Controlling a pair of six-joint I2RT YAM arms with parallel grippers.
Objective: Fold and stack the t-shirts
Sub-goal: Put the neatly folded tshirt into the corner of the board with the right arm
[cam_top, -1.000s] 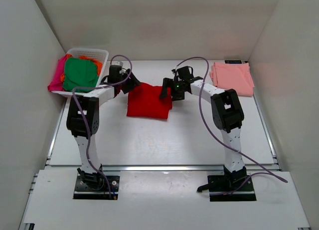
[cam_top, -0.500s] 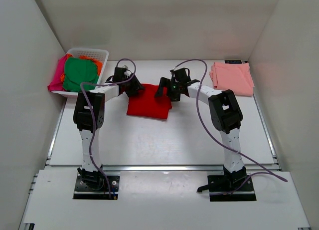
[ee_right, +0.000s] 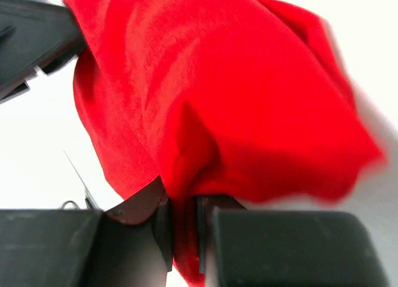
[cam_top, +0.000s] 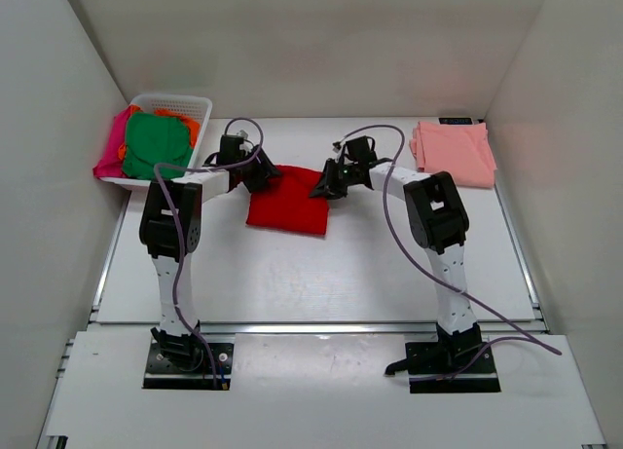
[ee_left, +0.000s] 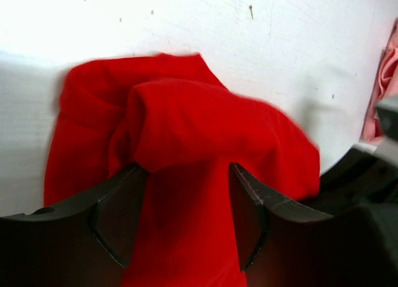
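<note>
The red t-shirt [cam_top: 289,207] lies folded in the middle of the table, its far edge bunched up. My right gripper [cam_top: 326,184] is at the shirt's far right corner, shut on a pinched fold of the red cloth [ee_right: 249,112], as the right wrist view [ee_right: 183,231] shows. At the far left corner is my left gripper [cam_top: 261,171]. Its jaws stand wide apart in the left wrist view [ee_left: 183,206], with red cloth [ee_left: 199,125] lying between and over the fingers [ee_left: 118,206]. A folded salmon-pink t-shirt [cam_top: 453,152] rests at the back right.
A white lattice basket [cam_top: 175,103] stands at the back left, holding a green t-shirt [cam_top: 156,144], an orange one [cam_top: 185,123] and a magenta one [cam_top: 112,147] that hangs over its side. White walls enclose the table on three sides.
My right gripper went from open to shut on the red shirt's far right corner. My left gripper came down onto the far left corner, and the far edge bunched up.
</note>
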